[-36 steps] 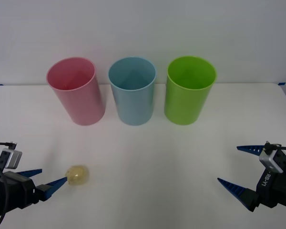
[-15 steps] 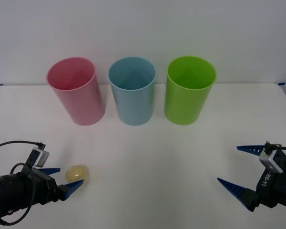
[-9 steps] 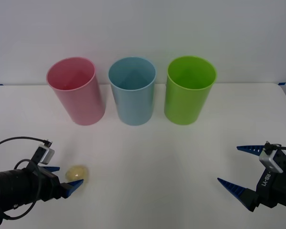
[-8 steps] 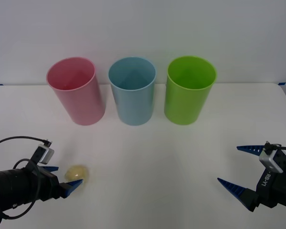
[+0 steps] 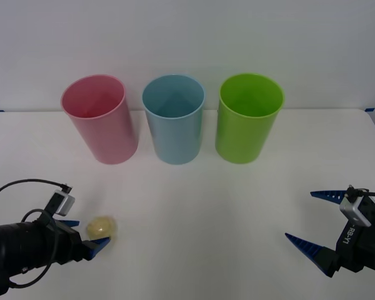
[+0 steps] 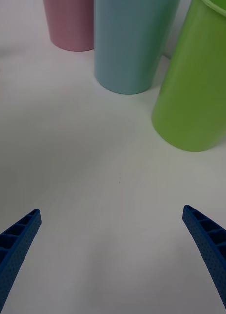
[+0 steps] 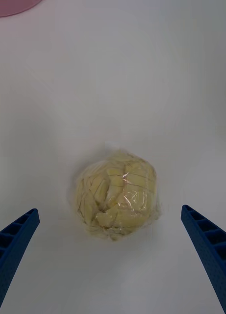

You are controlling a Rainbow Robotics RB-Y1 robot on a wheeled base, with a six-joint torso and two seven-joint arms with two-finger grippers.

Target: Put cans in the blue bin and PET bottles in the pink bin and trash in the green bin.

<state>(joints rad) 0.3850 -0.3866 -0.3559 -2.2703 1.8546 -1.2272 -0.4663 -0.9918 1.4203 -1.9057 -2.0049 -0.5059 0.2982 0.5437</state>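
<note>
Three bins upright on tabletop [image 5: 194, 206]: pink bin [image 5: 100, 119], blue bin [image 5: 173, 119], green bin [image 5: 247, 117]. My left fingers [image 5: 86, 234] spread around trash [image 5: 102, 226], not touching; right fingers [image 5: 313, 220] spread, holding nothing.

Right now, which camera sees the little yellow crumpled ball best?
The left wrist view. The trash sits close and centred between the open left gripper's fingers, its wrinkles clear. The front view shows it small on the table, beside that gripper. The right wrist view looks toward the bins instead.
</note>
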